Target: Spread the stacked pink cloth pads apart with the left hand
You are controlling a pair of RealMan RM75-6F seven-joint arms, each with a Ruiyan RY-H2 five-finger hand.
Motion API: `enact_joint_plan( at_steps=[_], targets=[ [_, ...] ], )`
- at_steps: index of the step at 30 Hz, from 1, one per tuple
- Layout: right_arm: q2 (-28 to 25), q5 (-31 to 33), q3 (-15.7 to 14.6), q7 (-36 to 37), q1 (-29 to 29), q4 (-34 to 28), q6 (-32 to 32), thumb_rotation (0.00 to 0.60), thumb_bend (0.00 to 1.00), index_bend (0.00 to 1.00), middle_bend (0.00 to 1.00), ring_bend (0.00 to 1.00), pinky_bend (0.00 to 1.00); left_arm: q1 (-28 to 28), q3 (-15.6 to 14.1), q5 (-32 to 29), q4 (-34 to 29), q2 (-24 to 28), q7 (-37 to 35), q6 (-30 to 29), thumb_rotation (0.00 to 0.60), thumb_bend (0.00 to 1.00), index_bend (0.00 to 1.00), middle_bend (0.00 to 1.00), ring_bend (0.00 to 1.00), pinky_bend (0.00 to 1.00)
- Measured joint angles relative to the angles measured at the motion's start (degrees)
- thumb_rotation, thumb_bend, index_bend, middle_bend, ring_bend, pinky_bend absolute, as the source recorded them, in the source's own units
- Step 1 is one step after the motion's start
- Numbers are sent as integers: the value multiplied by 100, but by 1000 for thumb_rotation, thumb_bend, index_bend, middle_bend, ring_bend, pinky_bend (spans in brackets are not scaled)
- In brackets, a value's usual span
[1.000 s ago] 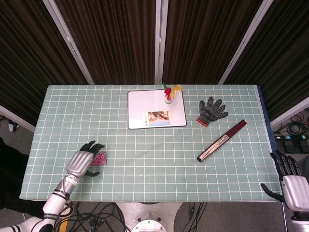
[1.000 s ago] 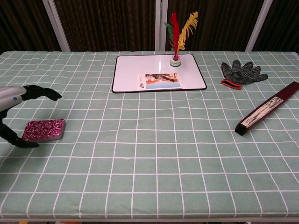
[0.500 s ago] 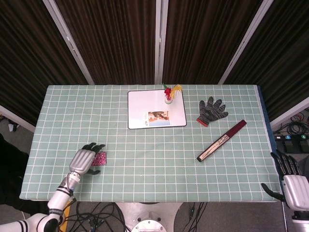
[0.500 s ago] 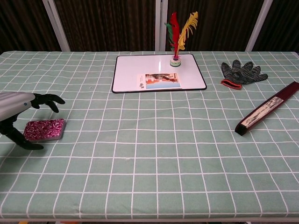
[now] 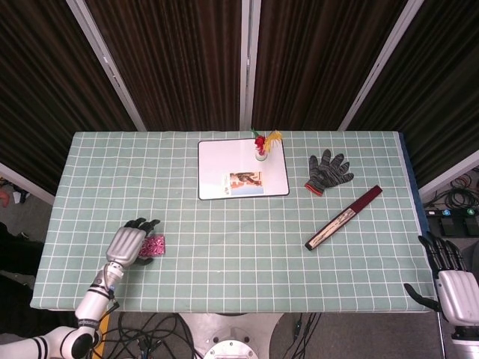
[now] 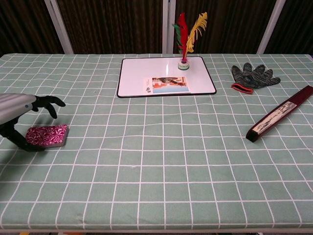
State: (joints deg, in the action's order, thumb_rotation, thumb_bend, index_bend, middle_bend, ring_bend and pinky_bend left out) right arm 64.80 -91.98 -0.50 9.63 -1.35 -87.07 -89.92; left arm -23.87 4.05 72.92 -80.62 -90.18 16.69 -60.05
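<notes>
The stacked pink cloth pads (image 5: pixel 156 246) lie as one neat pile near the table's front left corner, patterned pink and red in the chest view (image 6: pixel 47 135). My left hand (image 5: pixel 127 243) hovers over the pile's left side with nothing in it. In the chest view the left hand (image 6: pixel 22 115) arches its dark fingers (image 6: pixel 49 103) above the pile, and its thumb reaches down beside the pile's left edge. My right hand (image 5: pixel 453 280) hangs off the table's right front corner, fingers apart and holding nothing.
A white board (image 5: pixel 242 179) with a photo card and a feather shuttlecock (image 6: pixel 186 39) lies at the back middle. A grey knit glove (image 5: pixel 328 171) and a dark red folded fan (image 5: pixel 343 218) lie to the right. Cables run under the front edge.
My left hand has dropped a little lower over the pile, with its fingers curling down and its thumb nearer the pile's left edge. The pile and the right hand have not moved.
</notes>
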Motion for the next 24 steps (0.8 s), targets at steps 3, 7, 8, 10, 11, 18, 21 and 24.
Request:
enact_joint_plan(
  at_steps=[3,7,8,10,11,18,21,24],
  targets=[
    [-3,7,-1,-12,5,-10,15,600,106,0,0,0,0,13,-25,-25,11,0,9,-21,600,133,171,288,156,238],
    [10,7,-6,-29,6,-11,26,600,105,0,0,0,0,35,-45,-15,27,-18,-22,-93,600,133,180,306,173,253],
    [14,10,-7,-29,6,-8,30,600,105,0,0,0,0,37,-49,-8,34,-23,-35,-111,600,135,182,309,173,253],
    [23,18,-8,-28,10,1,47,600,105,0,0,0,0,36,-54,-2,49,-30,-45,-121,600,137,184,315,173,254],
    [26,22,-9,-28,12,5,56,600,106,0,0,0,0,33,-56,-4,59,-36,-45,-123,600,139,185,318,174,254],
    [21,71,-15,-31,17,7,113,600,105,0,0,0,0,7,-66,-40,124,-72,-41,-101,600,150,198,338,173,254],
    [13,93,-13,-29,17,5,130,600,106,0,0,0,0,4,-57,-55,146,-88,-45,-121,600,159,207,347,176,255],
    [10,102,-16,-41,23,-7,157,600,106,0,0,0,0,2,-54,-68,179,-104,-23,-139,600,164,212,356,187,262]
  ],
)
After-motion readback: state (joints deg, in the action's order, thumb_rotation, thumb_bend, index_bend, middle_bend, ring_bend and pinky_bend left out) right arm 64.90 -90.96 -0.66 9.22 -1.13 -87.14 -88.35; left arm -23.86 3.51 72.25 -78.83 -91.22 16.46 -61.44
